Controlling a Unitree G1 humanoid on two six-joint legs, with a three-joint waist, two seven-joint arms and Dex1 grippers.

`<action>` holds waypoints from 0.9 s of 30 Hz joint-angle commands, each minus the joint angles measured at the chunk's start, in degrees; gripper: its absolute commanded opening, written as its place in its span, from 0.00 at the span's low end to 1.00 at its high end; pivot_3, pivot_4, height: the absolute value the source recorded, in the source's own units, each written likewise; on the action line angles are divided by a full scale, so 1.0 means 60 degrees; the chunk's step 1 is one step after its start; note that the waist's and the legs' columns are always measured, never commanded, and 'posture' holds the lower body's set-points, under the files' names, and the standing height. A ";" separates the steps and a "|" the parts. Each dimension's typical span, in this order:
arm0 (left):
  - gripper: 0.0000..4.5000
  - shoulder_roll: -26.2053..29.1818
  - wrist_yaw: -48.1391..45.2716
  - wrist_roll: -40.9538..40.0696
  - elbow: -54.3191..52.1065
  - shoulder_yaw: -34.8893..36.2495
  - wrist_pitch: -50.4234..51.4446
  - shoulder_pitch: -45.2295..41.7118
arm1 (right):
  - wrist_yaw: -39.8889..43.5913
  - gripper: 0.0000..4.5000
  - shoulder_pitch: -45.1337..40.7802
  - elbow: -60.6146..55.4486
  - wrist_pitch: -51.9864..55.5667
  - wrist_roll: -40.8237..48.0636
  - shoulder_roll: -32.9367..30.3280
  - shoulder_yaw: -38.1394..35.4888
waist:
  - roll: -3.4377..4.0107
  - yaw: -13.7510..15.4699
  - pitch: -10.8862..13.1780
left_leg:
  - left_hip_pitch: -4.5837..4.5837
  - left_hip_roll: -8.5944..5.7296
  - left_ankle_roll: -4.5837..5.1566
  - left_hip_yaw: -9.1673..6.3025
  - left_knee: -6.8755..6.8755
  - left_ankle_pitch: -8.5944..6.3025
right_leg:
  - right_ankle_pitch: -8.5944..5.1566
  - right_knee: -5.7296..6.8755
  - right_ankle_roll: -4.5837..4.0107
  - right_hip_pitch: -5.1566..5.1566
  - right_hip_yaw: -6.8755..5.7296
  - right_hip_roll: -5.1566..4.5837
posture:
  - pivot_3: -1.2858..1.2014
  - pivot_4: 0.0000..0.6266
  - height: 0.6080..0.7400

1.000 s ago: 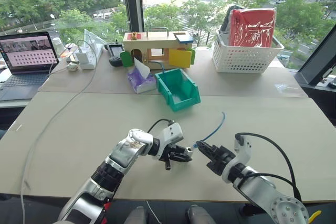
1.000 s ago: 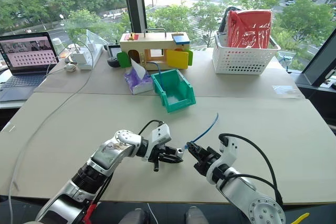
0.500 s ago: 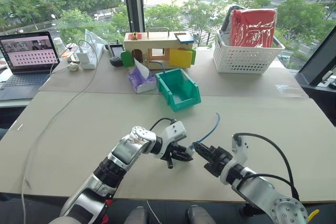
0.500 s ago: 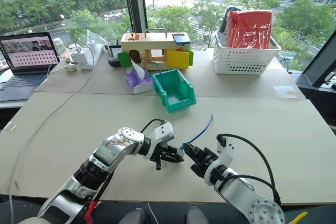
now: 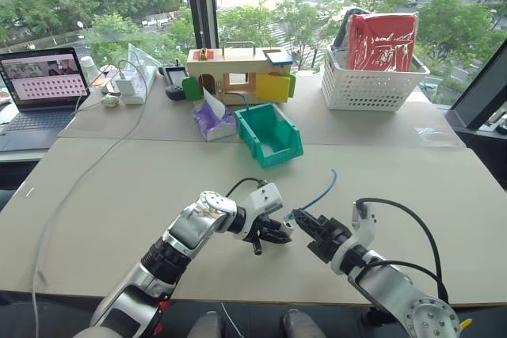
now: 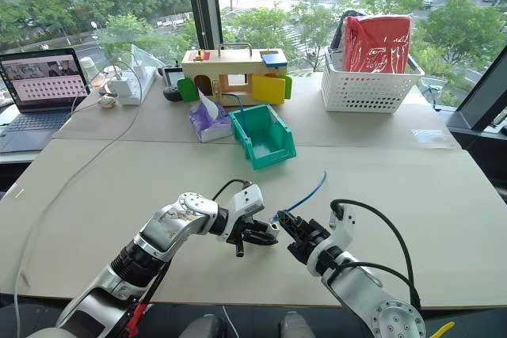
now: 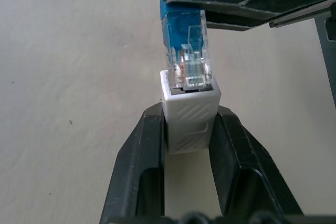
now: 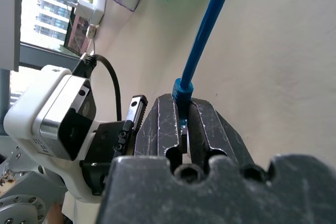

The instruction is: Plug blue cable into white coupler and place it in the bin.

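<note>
In the left wrist view my left gripper [image 7: 189, 145] is shut on the white coupler [image 7: 190, 115], a small ribbed block held between its two fingers. The clear plug [image 7: 190, 59] of the blue cable [image 5: 321, 193] has its tip in the coupler's open end, with most of the plug outside. My right gripper [image 5: 305, 223] is shut on the cable just behind the plug, and the cable [image 8: 205, 40] runs out from between its fingers. The two grippers meet tip to tip above the table's near middle, the left gripper [image 5: 279, 231] beside the right. The green bin [image 5: 269, 134] stands further back on the table.
A white lattice basket [image 5: 372, 85] with a red item stands at the back right. A wooden toy box [image 5: 238, 73] sits behind the bin and a purple tissue pack [image 5: 212, 120] just left of it. A laptop [image 5: 43, 89] is at the far left, and a long white cord [image 5: 87, 172] trails down the left side.
</note>
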 commanded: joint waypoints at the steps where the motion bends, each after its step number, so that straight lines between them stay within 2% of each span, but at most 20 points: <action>1: 0.16 0.0008 0.0122 0.0023 0.0039 -0.0246 0.0107 0.0064 | -0.0128 0.00 0.0085 -0.0238 0.0000 0.0082 -0.0119 -0.0122 | 0.0000 0.0000 0.0000 | 0.0000 0.0000 0.0000 0.0000 0.0000 0.0000 | 0.0000 0.0000 0.0000 0.0000 0.0001 0.0000 | 0.52 0.24 0.92; 11: 0.16 0.0031 0.0449 0.0103 -0.0123 -0.0169 0.0226 0.0129 | -0.0501 0.00 0.0158 -0.0101 0.0054 0.0186 -0.0266 -0.0093 | 0.0000 0.0002 0.0000 | 0.0000 0.0000 0.0000 0.0000 0.0000 0.0000 | 0.0000 0.0000 0.0000 0.0001 0.0001 0.0000 | 0.52 0.24 0.92; 18: 0.16 0.0055 0.0770 0.0324 -0.0023 -0.0339 0.0348 -0.0144 | -0.0335 0.00 -0.0519 0.0121 0.0890 -0.0272 -0.1021 0.0398 | -0.0002 -0.0010 -0.0004 | 0.0010 0.0000 0.0001 0.0001 0.0006 0.0000 | 0.0001 0.0002 0.0001 0.0012 0.0002 0.0000 | 0.52 0.24 0.92; 20: 0.16 -0.0078 0.1146 0.0493 0.0206 -0.0146 0.0142 -0.0425 | -0.0311 0.00 -0.0670 0.0065 0.1285 -0.0556 -0.1419 0.0580 | 0.0001 -0.0006 -0.0010 | 0.0017 -0.0002 0.0001 0.0000 0.0008 0.0001 | 0.0001 0.0002 0.0001 0.0022 0.0002 0.0002 | 0.52 0.24 0.92; 27: 0.16 -0.1279 0.2854 0.0231 0.0156 0.1018 0.1682 -0.1124 | -0.0335 0.00 -0.0827 -0.0272 0.1686 -0.1485 -0.1971 0.0888 | 0.0001 0.0049 -0.0010 | 0.0064 -0.0012 0.0003 -0.0011 0.0020 0.0002 | -0.0005 -0.0026 0.0010 0.0104 0.0002 0.0002 | 0.52 0.24 0.92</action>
